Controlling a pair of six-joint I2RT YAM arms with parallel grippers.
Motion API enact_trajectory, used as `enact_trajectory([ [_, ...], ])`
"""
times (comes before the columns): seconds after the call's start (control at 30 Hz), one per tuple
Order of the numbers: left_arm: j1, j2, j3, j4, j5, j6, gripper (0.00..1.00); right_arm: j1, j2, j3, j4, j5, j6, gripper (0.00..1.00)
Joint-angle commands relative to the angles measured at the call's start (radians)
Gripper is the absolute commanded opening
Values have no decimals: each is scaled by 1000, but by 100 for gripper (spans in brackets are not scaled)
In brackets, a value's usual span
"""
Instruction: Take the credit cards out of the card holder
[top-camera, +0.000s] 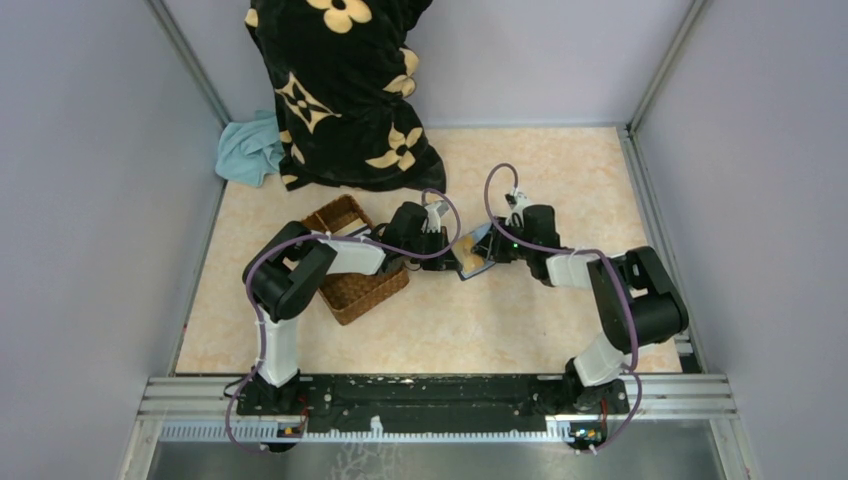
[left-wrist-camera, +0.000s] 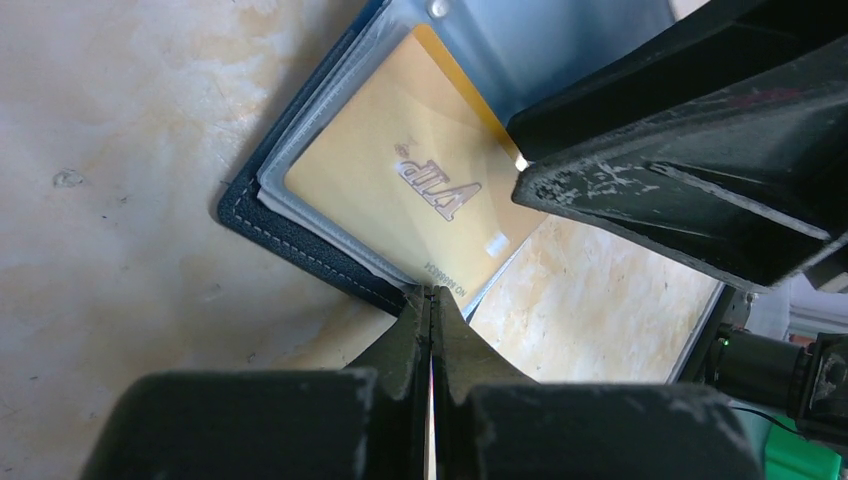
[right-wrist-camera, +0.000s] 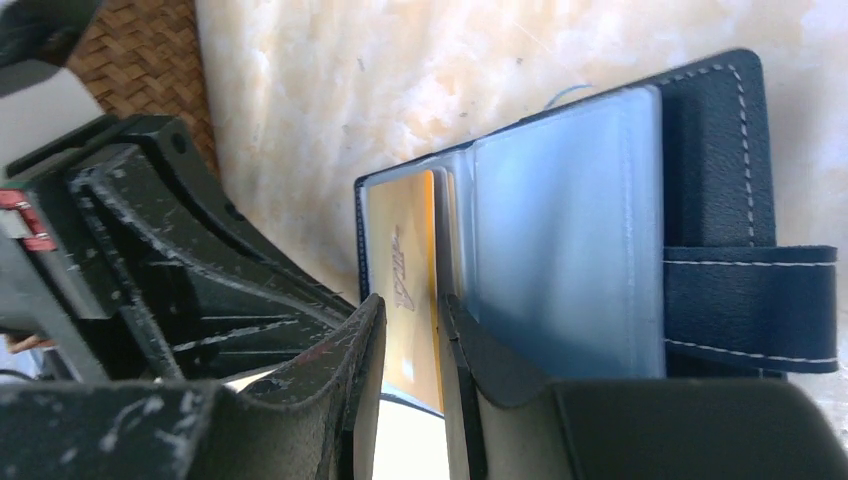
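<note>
The left gripper (left-wrist-camera: 432, 303) pinches shut on the edge of the open card holder (left-wrist-camera: 262, 225) at the middle of the table (top-camera: 520, 320), while the right gripper (right-wrist-camera: 412, 325) narrowly straddles the gold credit card (right-wrist-camera: 400, 250), its grip unclear, so a pull could drag the clear sleeve (right-wrist-camera: 560, 230) along or slip the holder free.

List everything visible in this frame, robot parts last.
card holder: one, navy, open at table centre
credit card: one clearly visible, gold, in the holder's clear sleeve
basket: one, brown wicker, left of centre
blanket: one, black with cream flowers, at the back
cloth: one, teal, back left
table: one, beige marbled
left fingers: black, shut on the holder's edge
right fingers: black, apart, either side of the card
arms: two, black and white, bases at near edge
</note>
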Motion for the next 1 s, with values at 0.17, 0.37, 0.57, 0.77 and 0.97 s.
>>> enact_trajectory([
  [0.17, -2, 55, -7, -36, -39, 13, 0, 50, -45, -14, 5, -236, 53, 26],
  [0.37, -2, 61, -3, -31, -34, 13, 0, 62, -37, 9, -136, -177, -37, 26],
  [0.57, -2, 65, -1, -29, -30, 12, 0, 77, -34, 12, -176, -135, -64, 26],
  [0.77, -2, 65, -1, -33, -30, 14, 0, 75, -39, 20, -144, -155, -34, 26],
  [0.97, -2, 67, -1, -34, -28, 15, 0, -4, -48, -1, -74, -241, 35, 20],
])
